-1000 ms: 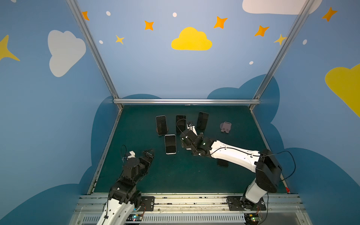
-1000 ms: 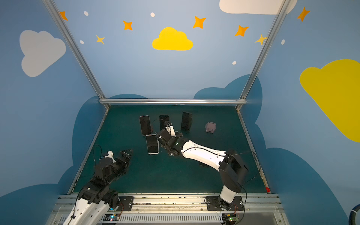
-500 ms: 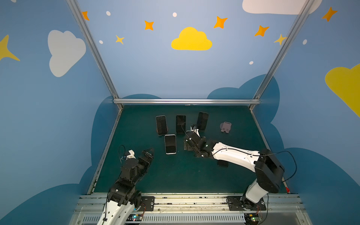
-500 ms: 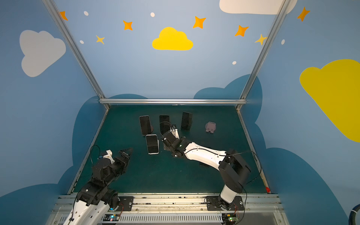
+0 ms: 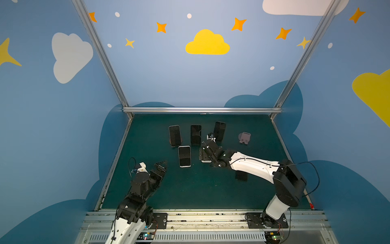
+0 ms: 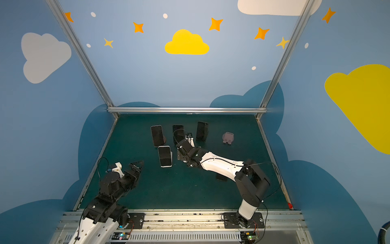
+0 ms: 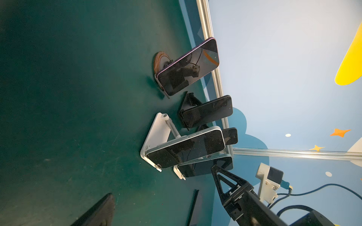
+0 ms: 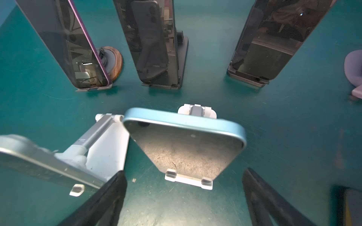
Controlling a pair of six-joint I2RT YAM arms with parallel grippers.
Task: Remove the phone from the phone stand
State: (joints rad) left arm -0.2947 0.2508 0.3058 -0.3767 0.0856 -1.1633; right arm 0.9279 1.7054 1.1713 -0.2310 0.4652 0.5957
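Note:
A blue-edged phone (image 8: 186,148) leans back on a white stand (image 8: 188,181) in the right wrist view. My right gripper (image 8: 184,197) is open, and its two black fingers (image 8: 109,199) are held well above the stand's front lip, apart from the phone. In both top views this gripper (image 5: 203,155) (image 6: 182,154) covers most of that phone. My left gripper (image 5: 162,166) hangs open over the front left of the mat with nothing between its fingers (image 7: 225,182).
A white phone on a white stand (image 5: 184,156) stands just left of the right gripper. Behind are a purple-edged phone on a wooden stand (image 5: 174,135) and two dark phones on black stands (image 5: 195,134) (image 5: 220,131). An empty pink stand (image 5: 244,138) is at the back right. A dark phone (image 5: 241,175) lies flat under the right arm.
My right gripper has shifted slightly and risen a little at the blue phone's stand. Its jaws stay as wide as before. The left arm has barely moved.

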